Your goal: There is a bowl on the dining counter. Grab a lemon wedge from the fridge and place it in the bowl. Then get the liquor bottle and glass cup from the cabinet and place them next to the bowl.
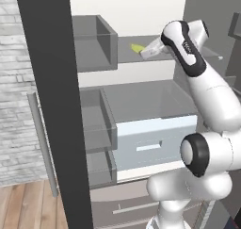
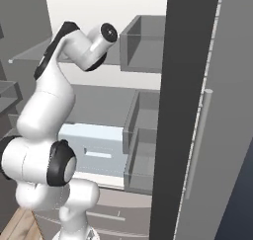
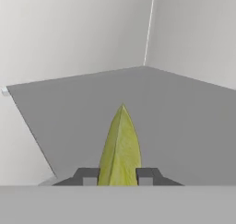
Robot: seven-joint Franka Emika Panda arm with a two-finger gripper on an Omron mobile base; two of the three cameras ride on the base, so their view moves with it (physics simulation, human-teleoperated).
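Grey shelves and pale walls of an open fridge [image 1: 141, 105] fill the scene, with its dark door edge [image 1: 52, 105] standing upright in front and translucent grey door bins [image 1: 96, 39] hanging beside it. On the flat grey upper shelf [image 3: 184, 121] lies the yellow-green lemon wedge [image 3: 120, 147], a slim pointed sliver whose long axis runs straight away from the hand camera, its sharp tip aimed toward the back corner of the fridge. The two-finger gripper [image 3: 119, 176] is closed around the wedge's near end, one dark fingertip [image 3: 87, 176] pressed against each side. From the left base camera only a small yellow tip of the wedge [image 1: 137, 48] shows past the white hand, the rest hidden behind it. Lower down sits a pale blue drawer [image 1: 155, 141]; the wedge's near end is cut off at the hand view's bottom.
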